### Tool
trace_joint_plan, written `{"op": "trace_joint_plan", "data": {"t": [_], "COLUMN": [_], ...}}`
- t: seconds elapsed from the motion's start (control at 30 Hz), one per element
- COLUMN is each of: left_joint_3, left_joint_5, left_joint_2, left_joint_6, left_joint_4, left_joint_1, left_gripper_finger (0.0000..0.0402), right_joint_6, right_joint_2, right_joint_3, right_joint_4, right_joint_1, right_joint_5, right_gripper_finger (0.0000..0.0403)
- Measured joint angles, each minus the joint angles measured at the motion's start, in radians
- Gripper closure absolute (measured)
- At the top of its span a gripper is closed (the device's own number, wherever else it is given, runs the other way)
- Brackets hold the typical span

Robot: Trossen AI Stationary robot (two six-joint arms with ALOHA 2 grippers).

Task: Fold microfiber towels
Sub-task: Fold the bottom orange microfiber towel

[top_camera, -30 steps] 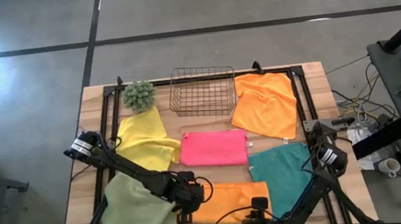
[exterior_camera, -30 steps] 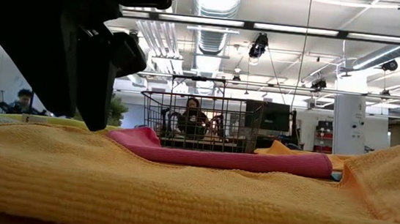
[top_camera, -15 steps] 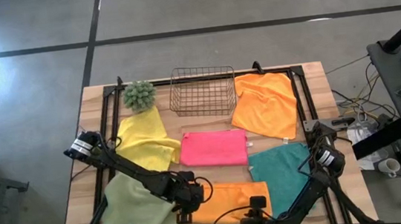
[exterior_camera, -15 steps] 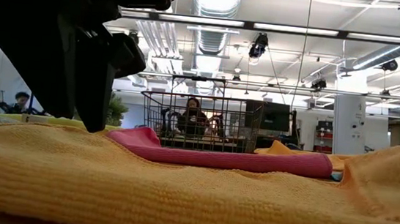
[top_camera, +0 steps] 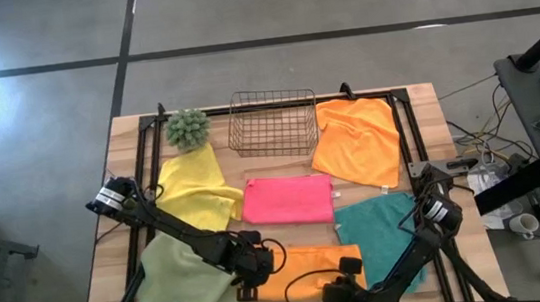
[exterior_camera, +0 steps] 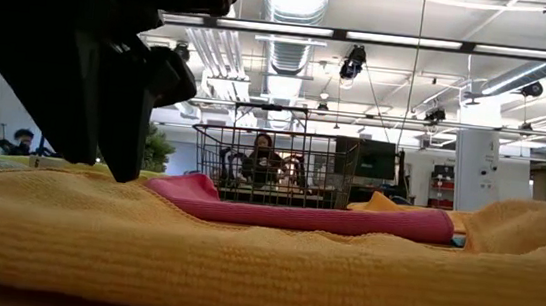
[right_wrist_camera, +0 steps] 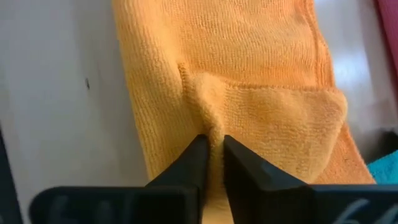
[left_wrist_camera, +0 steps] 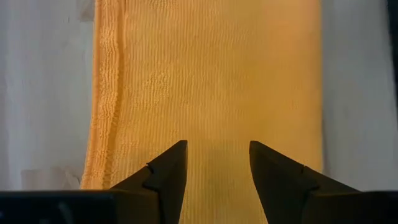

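Note:
A folded orange towel (top_camera: 308,270) lies flat near the table's front edge, stretching left to right. My left gripper (top_camera: 254,263) stands open at its left end, fingers apart over the cloth (left_wrist_camera: 217,81). My right gripper (top_camera: 342,282) is at the right end, shut on a pucker of the orange towel (right_wrist_camera: 249,74). A corner flap (right_wrist_camera: 286,118) lies folded over there. Yellow (top_camera: 198,184), pink (top_camera: 288,199), teal (top_camera: 384,227), sage green (top_camera: 179,293) and a second orange towel (top_camera: 357,140) lie spread on the table. My left gripper comes down slanting from the table's left. Its open fingertips (left_wrist_camera: 177,155) sit at the towel's left end (left_wrist_camera: 214,124); in the low view a finger's end (exterior_camera: 123,171) meets the cloth. Whether it presses on it, I cannot tell. My right gripper pinches a raised ridge of cloth (right_wrist_camera: 210,121) between its two fingers, near the towel's right end beside the folded flap. The fingers slant down from above. The rest of the towel lies on the table.
A copper wire basket (top_camera: 272,123) and a spiky green ball plant (top_camera: 187,127) stand at the far edge. A black frame (top_camera: 415,146) runs along the table's sides. A person sits in the room behind the basket (exterior_camera: 263,157).
My right gripper has shifted a little toward the table's far side, over the orange towel's right end. In the low view the hump of orange cloth at the right has sunk lower and flatter. My left gripper has kept still.

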Motion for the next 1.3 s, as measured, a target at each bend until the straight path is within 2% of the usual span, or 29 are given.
{"op": "trace_joint_plan", "data": {"t": [0.13, 0.47, 0.9, 1.13, 1.3], "left_joint_3": [-0.005, -0.015, -0.024, -0.02, -0.023], "left_joint_5": [0.0, 0.0, 0.0, -0.001, -0.001], "left_joint_2": [0.001, 0.001, 0.001, 0.001, 0.001], "left_joint_6": [0.0, 0.0, 0.0, 0.0, 0.0], "left_joint_4": [-0.002, -0.005, 0.0, 0.008, 0.002], "left_joint_1": [0.0, -0.001, -0.001, -0.001, 0.0], "left_gripper_finger": [0.0244, 0.0244, 0.0244, 0.0244, 0.0244], "right_joint_6": [0.074, 0.177, 0.452, 0.616, 0.702], "right_joint_2": [-0.001, -0.036, -0.098, -0.174, -0.298], "right_joint_3": [0.0, 0.0, -0.027, -0.209, -0.403], "right_joint_4": [-0.041, -0.091, -0.34, -0.225, -0.013], "right_joint_1": [0.007, 0.041, 0.113, 0.117, 0.117], "right_joint_5": [-0.005, 0.003, 0.086, 0.108, 0.109], "right_gripper_finger": [0.0391, 0.0394, 0.0394, 0.0394, 0.0394]}}
